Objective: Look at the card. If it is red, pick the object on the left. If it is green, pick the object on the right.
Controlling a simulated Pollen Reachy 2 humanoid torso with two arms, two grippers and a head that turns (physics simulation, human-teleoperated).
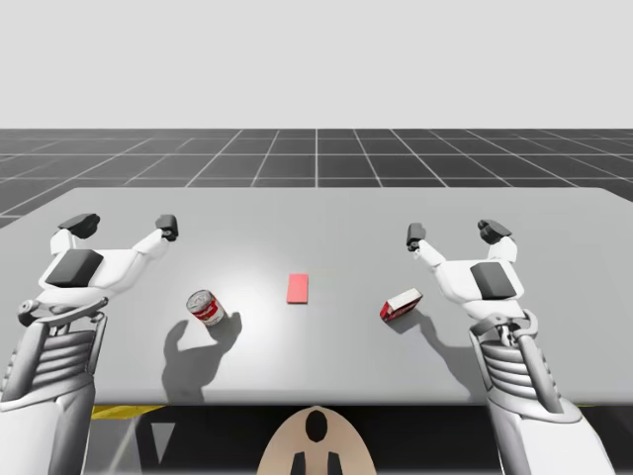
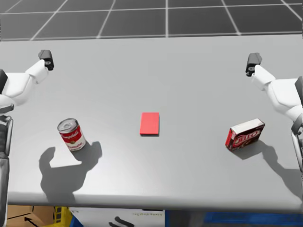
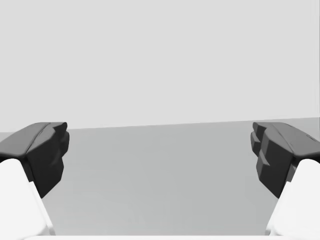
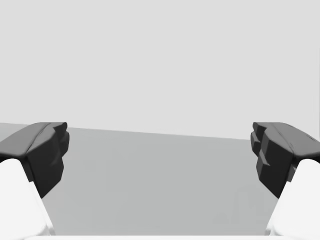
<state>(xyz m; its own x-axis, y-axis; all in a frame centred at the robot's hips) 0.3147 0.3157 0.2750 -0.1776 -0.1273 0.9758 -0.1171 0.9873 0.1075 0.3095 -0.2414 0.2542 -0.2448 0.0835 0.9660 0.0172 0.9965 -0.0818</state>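
– Two things flanked the card (image 2: 149, 124), yes? Which one did its colour call for?

– The card was red and lay flat mid-table, so I judged it to be the one on the left: the red-and-white can (image 2: 71, 134), in the nearer half of the table (image 1: 326, 213). The red box (image 2: 245, 134) lay on the right, well apart from it.

– Which arm was nearer?

– My left gripper (image 1: 123, 228). Its fingers were spread wide with nothing between them. From it, the can lay back toward my body and inward toward the card, so the gripper hung farther out over the table than its target. My right gripper (image 1: 454, 234) was likewise wide open and held nothing. It was out beyond the box, well apart from the can.

– So the reach would go backward?

– That was my reading. The hand would have to draw back and turn in, since the left wrist view looked along the fingers toward the table's far edge, away from the can.

– And the can's axis?

– It seemed to stand on end, lid up, with its long axis vertical. A grip from the side across its round wall looked right.

– Anything hard to make out?

– The head view cut off each gripper's outer finger at its edge. The can's far side was hidden, and I could not tell how high the left gripper hung above the table.
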